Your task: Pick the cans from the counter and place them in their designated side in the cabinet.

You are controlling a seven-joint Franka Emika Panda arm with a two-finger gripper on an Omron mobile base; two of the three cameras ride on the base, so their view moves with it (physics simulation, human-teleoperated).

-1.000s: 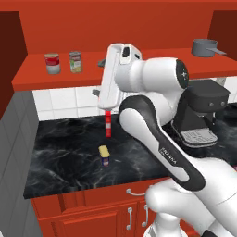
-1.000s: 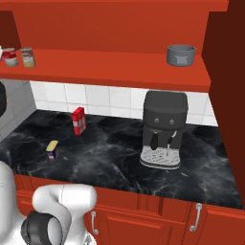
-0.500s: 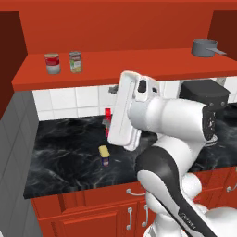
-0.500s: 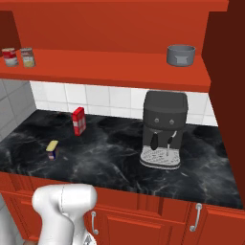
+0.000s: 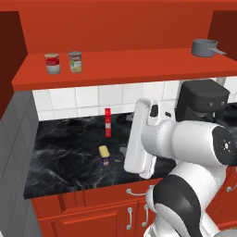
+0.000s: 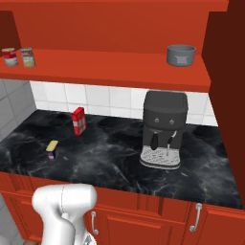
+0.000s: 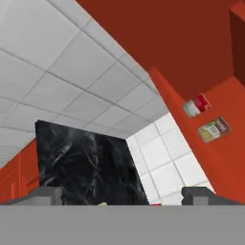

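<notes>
The hand (image 7: 122, 203) shows as two dark fingertips (image 7: 44, 194) standing well apart with nothing between them, tilted so that the counter and shelf run on a slant. The red cabinet (image 5: 139, 32) spans the wall, and its long shelf (image 6: 119, 74) carries the round yellow-green can (image 5: 75, 62) just beside a red-and-white can (image 5: 52, 63) at the left end, with a grey pot (image 6: 181, 54) far to the right. Below lies the black marble counter (image 6: 110, 158). A dark coffee machine (image 6: 163, 129) stands on its right half. The white arm (image 5: 143, 136) rises in front of the counter's middle. A tall red-and-white box (image 6: 79, 121) stands near the tiles; the blue rectangular can (image 6: 52, 149) lies near it, towards the front edge.
</notes>
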